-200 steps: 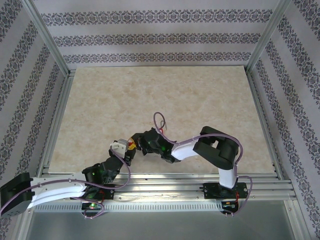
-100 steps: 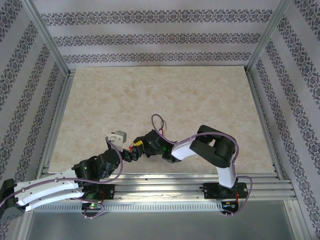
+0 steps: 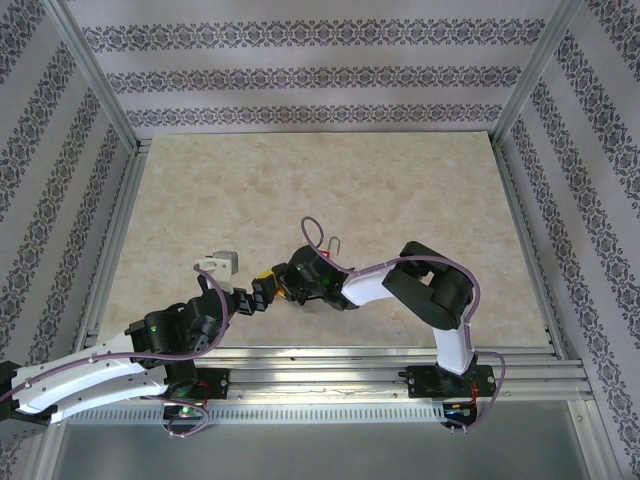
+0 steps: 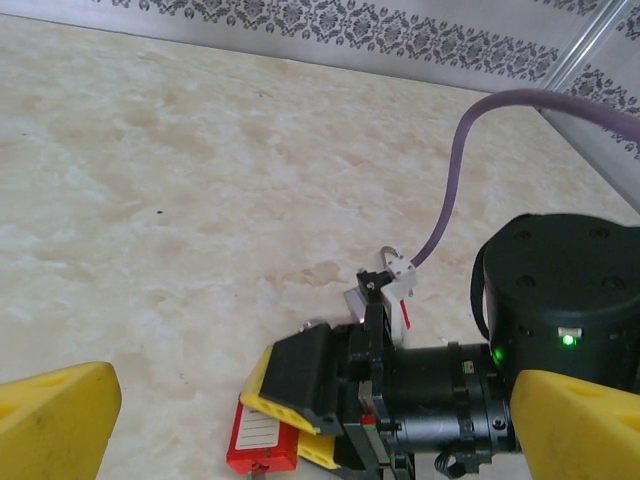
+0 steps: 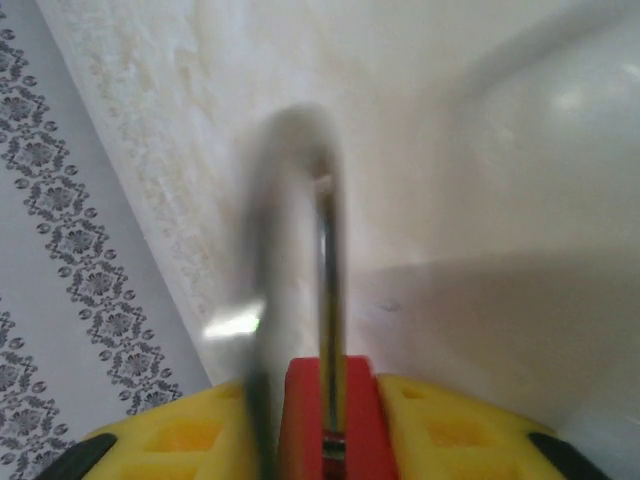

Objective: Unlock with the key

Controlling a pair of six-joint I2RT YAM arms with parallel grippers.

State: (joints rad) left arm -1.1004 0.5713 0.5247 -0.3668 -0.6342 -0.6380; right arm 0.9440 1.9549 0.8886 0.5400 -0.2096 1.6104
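Observation:
A red padlock (image 4: 262, 440) with a white label is between the tips of my right gripper (image 4: 300, 420). In the right wrist view its red body (image 5: 320, 420) sits between the yellow fingers (image 5: 450, 430). The steel shackle (image 5: 330, 260) points away; one leg is sharp, the other is blurred. Whether the fingers press on it I cannot tell. My left gripper (image 4: 310, 400) is open, its yellow fingertips (image 4: 55, 420) wide apart, facing the right gripper (image 3: 268, 285) from the left (image 3: 232, 292). I cannot make out the key.
A purple cable (image 3: 312, 235) loops over the right wrist. Aluminium rails (image 3: 330, 360) run along the near edge of the marble table (image 3: 320, 190). Patterned walls (image 3: 300, 70) and frame posts close in the back and both sides.
The left gripper opened wide and rose, away from the padlock. The right wrist shifted slightly down, the padlock staying at its fingers.

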